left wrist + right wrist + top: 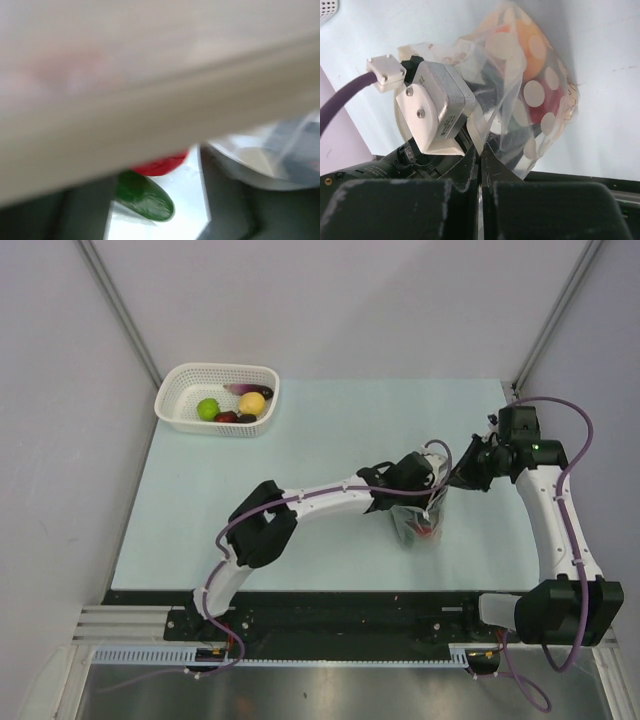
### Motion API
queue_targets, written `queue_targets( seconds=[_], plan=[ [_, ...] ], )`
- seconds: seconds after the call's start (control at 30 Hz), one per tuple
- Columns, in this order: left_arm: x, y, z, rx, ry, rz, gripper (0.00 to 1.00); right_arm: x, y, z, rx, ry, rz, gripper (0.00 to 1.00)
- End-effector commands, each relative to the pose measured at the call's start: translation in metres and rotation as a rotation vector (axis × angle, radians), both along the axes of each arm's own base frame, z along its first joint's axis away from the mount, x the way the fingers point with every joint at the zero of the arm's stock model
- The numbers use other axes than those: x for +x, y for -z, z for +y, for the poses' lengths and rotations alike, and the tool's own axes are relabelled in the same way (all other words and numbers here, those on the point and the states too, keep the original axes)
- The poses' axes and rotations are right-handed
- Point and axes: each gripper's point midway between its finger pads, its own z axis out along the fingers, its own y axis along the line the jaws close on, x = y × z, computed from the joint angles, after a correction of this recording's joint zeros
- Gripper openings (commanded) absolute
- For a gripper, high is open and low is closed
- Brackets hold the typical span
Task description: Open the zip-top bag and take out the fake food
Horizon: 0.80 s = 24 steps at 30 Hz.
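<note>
Bag (421,528): 1, clear w/ white dots, seen approx. mid-table (330,420), slightly right of centre, between the 2 arms; mouth held up, bottom resting on the table.
Right gripper (480,156): fingers pressed together, bag's top edge pinched between them; seen at the bag's right side from the top view.
Left gripper (420,485): pushed down into the bag's mouth. Wrist view is mostly blurred by plastic; 2 dark fingers (87,212) are seen apart w/ a gap between; nothing is seen gripped.
Toys in bag: 3 counted.
Orange toy (532,55): 1, at the far end of the bag in the right wrist view.
Red toy (162,164): 1, beside the green one, touching or nearly so.
Green toy (147,199): 1, dark, oblong, lying near the left finger.
Basket (218,367): 1, white mesh, far-left corner of the table, well apart from the bag.
Toys in basket: 4 made out clearly; a possible 5th dark item can't be confirmed.
Lime toy (208,408): 1.
Yellow toy (252,403): 1.
Purple toy (247,390): 1, behind the yellow one.
2nd red toy (227,417): 1, next to the lime one.
</note>
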Motion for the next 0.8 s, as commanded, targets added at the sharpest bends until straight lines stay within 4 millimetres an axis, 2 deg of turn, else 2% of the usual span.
queue_targets(
  seconds=[0.0, 0.2, 0.27, 0.33, 0.43, 0.47, 0.5, 0.53, 0.57, 0.6, 0.77],
  plan=[
    [0.002, 0.023, 0.005, 0.102, -0.004, -0.088, 0.73, -0.005, -0.001, -0.002, -0.012, -0.01, -0.019, 0.0],
    [-0.006, 0.05, 0.009, 0.179, 0.013, -0.095, 0.74, -0.011, 0.005, -0.004, -0.017, -0.007, -0.005, 0.0],
    [-0.004, 0.055, 0.006, 0.179, 0.01, -0.092, 0.71, -0.011, 0.007, -0.005, -0.018, -0.007, -0.003, 0.0],
    [-0.003, 0.049, 0.004, 0.173, 0.016, -0.102, 0.66, -0.012, 0.009, -0.005, -0.018, -0.008, 0.001, 0.0],
    [0.004, 0.024, 0.002, 0.141, 0.009, -0.156, 0.55, -0.013, 0.008, -0.007, -0.031, -0.005, -0.008, 0.0],
    [0.004, 0.015, 0.002, 0.13, 0.019, -0.169, 0.44, -0.014, 0.009, -0.008, -0.039, -0.003, -0.008, 0.0],
    [0.004, -0.001, 0.002, 0.109, 0.022, -0.183, 0.38, -0.014, 0.008, -0.01, -0.049, -0.003, -0.017, 0.0],
    [0.002, -0.007, 0.004, 0.107, 0.037, -0.186, 0.29, -0.015, 0.006, -0.013, -0.068, 0.0, -0.03, 0.0],
    [0.002, -0.014, 0.006, 0.104, 0.041, -0.194, 0.26, -0.015, 0.007, -0.015, -0.079, 0.0, -0.03, 0.0],
    [-0.003, -0.031, 0.004, 0.069, 0.068, -0.188, 0.23, -0.016, 0.007, -0.017, -0.09, 0.002, -0.034, 0.0],
    [-0.015, -0.065, 0.015, 0.023, 0.14, -0.15, 0.11, -0.017, 0.004, -0.033, -0.182, 0.013, -0.068, 0.0]
  ],
)
